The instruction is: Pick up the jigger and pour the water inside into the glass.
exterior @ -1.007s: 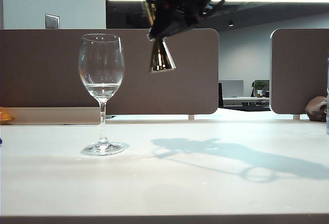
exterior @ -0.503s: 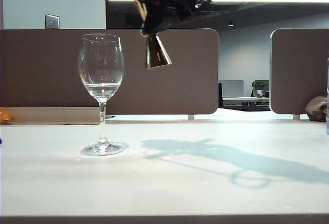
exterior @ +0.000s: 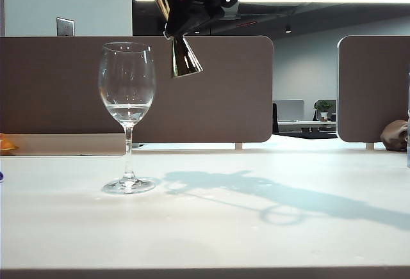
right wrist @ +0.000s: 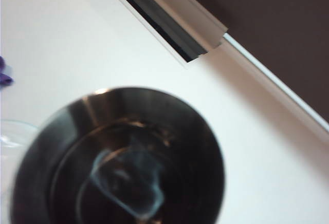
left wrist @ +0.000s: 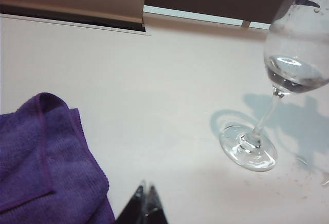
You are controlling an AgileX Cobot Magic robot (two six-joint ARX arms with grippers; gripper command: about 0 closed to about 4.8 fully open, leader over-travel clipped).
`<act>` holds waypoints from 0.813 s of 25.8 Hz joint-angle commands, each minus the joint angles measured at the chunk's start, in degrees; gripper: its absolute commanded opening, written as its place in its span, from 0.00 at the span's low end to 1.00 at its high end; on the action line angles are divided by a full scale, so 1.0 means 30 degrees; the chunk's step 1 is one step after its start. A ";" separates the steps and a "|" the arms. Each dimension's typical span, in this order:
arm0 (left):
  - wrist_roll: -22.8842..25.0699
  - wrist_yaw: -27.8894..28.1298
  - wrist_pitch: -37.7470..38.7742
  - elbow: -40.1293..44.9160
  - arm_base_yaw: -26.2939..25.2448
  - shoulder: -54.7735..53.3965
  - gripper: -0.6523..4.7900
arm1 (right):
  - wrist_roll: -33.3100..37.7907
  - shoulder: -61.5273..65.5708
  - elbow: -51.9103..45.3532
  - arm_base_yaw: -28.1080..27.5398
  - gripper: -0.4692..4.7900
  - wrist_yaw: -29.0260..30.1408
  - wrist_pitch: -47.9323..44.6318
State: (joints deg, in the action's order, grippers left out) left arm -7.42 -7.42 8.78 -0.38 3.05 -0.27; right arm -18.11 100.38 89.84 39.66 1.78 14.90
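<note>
The right pincer (exterior: 181,11) hangs high over the worktop (exterior: 256,228) at the top of the exterior view, just right of the glass (exterior: 127,116) and above the level of its rim. It is clamped on the jigger (exterior: 184,58): the middle of the jigger is hidden by the dark pincer body, and the lower gold cone projects downward below it, flaring toward its open end and tilted slightly. The jigger is clear of the worktop and apart from the glass, beside the upper right of the bowl.

In the right wrist view the jigger (right wrist: 118,157) fills the lower left of the frame, seen down into its dark, blurred cup. A pale patch lies at the bottom of the cup; whether it is water or a reflection cannot be told. An edge of the glass (right wrist: 13,134) shows just beside the cup.

The glass stands upright on its round foot on the worktop, with a small amount of water (exterior: 127,109) at the bottom of the bowl.

The left pincer (left wrist: 145,203) sits low over the worktop, well apart from the jigger. Its tips are drawn together and grip nothing. A purple cloth (left wrist: 46,167) lies just beside it, and the foot of the glass (left wrist: 267,80) stands near on the other side.
</note>
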 commanded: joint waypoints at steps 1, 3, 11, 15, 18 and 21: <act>0.0029 -0.0080 -0.0226 -0.0022 -0.0029 -0.0022 0.11 | -0.0882 -0.0117 0.0146 0.0044 0.08 -0.0277 -0.0372; 0.0029 -0.0080 -0.0226 -0.0022 -0.0029 -0.0022 0.11 | -0.1144 -0.0117 0.0146 0.0044 0.08 -0.0306 -0.0386; 0.0029 -0.0087 -0.0226 -0.0022 -0.0029 -0.0022 0.11 | -0.2688 -0.0102 0.0146 0.0073 0.08 -0.0678 -0.0576; 0.0029 -0.0087 -0.0226 -0.0022 -0.0029 -0.0022 0.11 | -0.3198 -0.0102 0.0146 0.0073 0.08 -0.0670 -0.0619; 0.0029 -0.0087 -0.0226 -0.0022 -0.0029 -0.0015 0.11 | -0.4379 -0.0102 0.0146 0.0073 0.08 -0.0648 -0.0627; 0.0029 -0.0087 -0.0226 -0.0022 -0.0029 -0.0015 0.11 | -0.4648 0.0066 0.0153 0.0233 0.08 -0.0685 -0.0903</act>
State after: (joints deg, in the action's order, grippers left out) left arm -7.42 -7.44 8.78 -0.38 3.05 -0.27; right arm -31.66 100.51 89.84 39.90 -0.03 14.35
